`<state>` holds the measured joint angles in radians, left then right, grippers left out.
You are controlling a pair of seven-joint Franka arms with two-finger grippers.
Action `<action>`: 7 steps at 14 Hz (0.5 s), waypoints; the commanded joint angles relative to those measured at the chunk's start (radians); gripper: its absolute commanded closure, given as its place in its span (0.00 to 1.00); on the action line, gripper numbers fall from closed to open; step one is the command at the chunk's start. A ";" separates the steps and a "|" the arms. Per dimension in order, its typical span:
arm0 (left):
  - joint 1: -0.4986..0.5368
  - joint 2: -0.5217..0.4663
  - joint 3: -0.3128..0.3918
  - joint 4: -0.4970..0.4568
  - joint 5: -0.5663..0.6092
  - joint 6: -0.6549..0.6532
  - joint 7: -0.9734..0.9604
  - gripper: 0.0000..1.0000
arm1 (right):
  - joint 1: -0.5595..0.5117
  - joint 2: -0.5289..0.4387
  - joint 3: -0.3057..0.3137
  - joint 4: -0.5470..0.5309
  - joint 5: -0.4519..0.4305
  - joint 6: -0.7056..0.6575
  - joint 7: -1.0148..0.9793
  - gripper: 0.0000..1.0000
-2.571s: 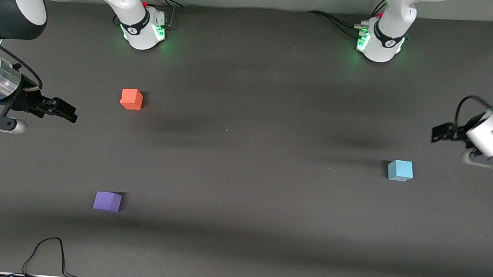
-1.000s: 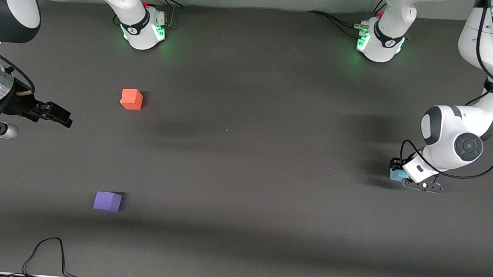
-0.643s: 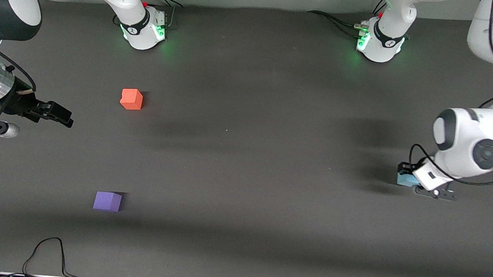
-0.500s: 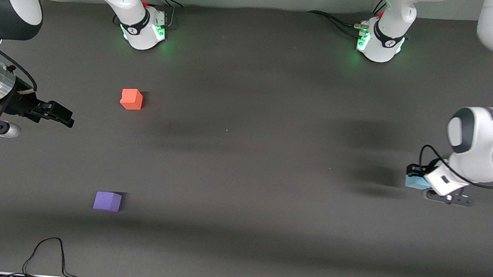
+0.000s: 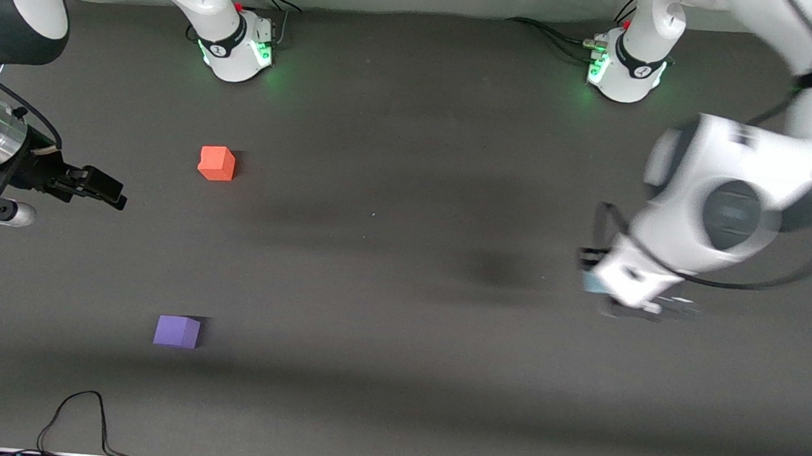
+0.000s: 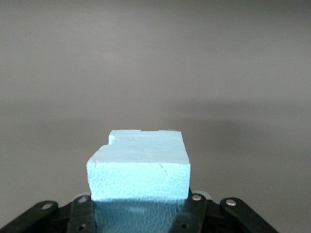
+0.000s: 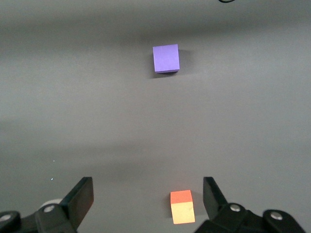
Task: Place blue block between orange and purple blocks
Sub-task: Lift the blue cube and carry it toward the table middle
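The blue block (image 6: pixel 138 170) is up in the air with my left gripper (image 6: pixel 140 212) shut on it, one finger against each of two opposite sides. In the front view only a sliver of the blue block (image 5: pixel 592 281) shows under the left gripper (image 5: pixel 599 281), over the table's left-arm end. The orange block (image 5: pixel 216 163) and the purple block (image 5: pixel 177 331) sit on the table toward the right arm's end, the purple one nearer the front camera. My right gripper (image 5: pixel 106 190) hangs open beside them, holding nothing. The right wrist view shows the orange block (image 7: pixel 181 206) and the purple block (image 7: pixel 166 58).
A dark mat (image 5: pixel 385 313) covers the table. The two arm bases (image 5: pixel 235 48) (image 5: pixel 625 71) stand along the table's edge farthest from the front camera. A black cable (image 5: pixel 76 412) loops at the edge nearest the camera, on the right arm's side.
My left arm has lifted the blue block off the table and carried it toward the table's middle. The right arm has hardly moved, and the orange and purple blocks have stayed put.
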<state>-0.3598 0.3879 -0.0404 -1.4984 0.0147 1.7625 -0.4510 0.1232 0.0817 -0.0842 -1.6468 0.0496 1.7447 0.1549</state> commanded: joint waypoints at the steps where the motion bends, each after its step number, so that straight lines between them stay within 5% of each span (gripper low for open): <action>1: -0.164 0.145 -0.010 0.137 0.001 0.041 -0.252 0.59 | 0.004 0.012 -0.008 0.022 0.019 -0.007 -0.018 0.00; 7: -0.476 0.387 -0.015 0.267 0.062 0.270 -0.544 0.59 | 0.007 0.012 -0.005 0.021 0.018 0.006 -0.018 0.00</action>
<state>-0.7732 0.6995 -0.0743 -1.3066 0.0553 1.9967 -0.9463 0.1234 0.0821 -0.0843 -1.6462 0.0499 1.7570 0.1549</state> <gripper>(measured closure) 0.436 0.000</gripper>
